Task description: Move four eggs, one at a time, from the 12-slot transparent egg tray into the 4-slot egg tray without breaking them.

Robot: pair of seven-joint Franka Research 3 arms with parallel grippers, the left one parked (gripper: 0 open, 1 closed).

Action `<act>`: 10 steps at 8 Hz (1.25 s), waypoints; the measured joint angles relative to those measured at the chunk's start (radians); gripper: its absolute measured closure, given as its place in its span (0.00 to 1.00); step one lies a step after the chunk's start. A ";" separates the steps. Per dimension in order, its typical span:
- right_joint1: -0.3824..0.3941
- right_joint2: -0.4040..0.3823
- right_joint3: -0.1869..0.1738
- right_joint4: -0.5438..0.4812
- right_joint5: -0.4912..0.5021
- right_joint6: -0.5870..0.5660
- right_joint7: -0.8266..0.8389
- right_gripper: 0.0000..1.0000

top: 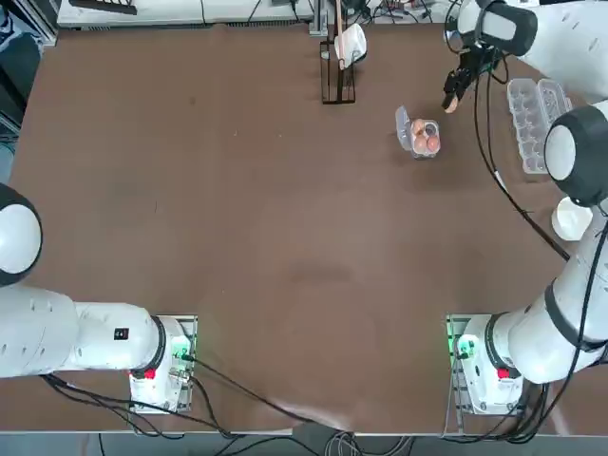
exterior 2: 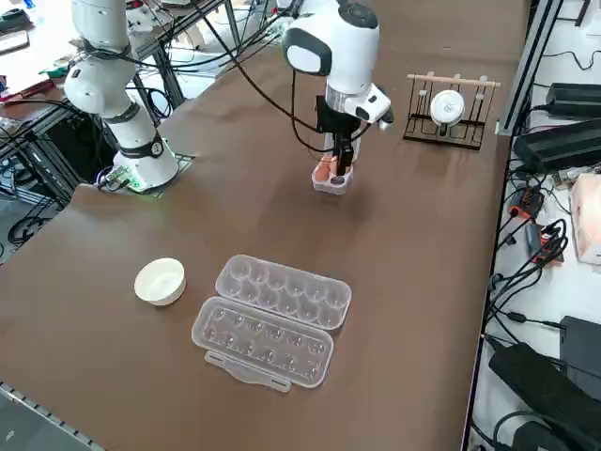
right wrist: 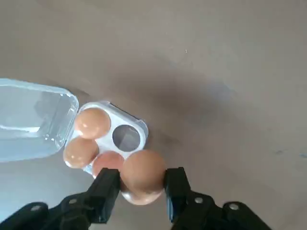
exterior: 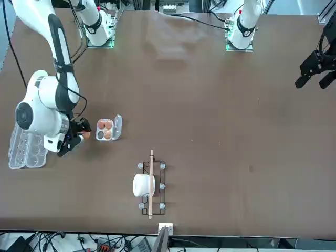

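Right wrist view: we count three eggs (right wrist: pixel 92 123) seated in the 4-slot egg tray (right wrist: pixel 140 126), one cup vacant. Right hand (right wrist: pixel 142 187) clasps the fourth egg (right wrist: pixel 142 175) just beside it; the 12-slot transparent egg tray (exterior 2: pixel 272 319) at the desk's right edge looks emptied, placement remaining.

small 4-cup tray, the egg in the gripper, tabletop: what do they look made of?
Small tray: thin clear plastic, glossy; the table shows through its open flap.
Held egg, clamped in the right gripper above the tray: matte orange-brown shell; real or dummy, can't tell.
Tabletop: brown, matte, some glare; possibly laminate or a mat, unclear.
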 joint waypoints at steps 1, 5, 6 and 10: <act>0.009 0.008 0.001 -0.007 0.000 0.018 0.039 0.44; 0.069 0.020 0.002 -0.024 0.000 0.051 0.178 0.44; 0.068 0.020 0.002 -0.028 0.002 0.055 0.181 0.44; 0.067 0.020 0.001 -0.051 0.003 0.051 0.185 0.45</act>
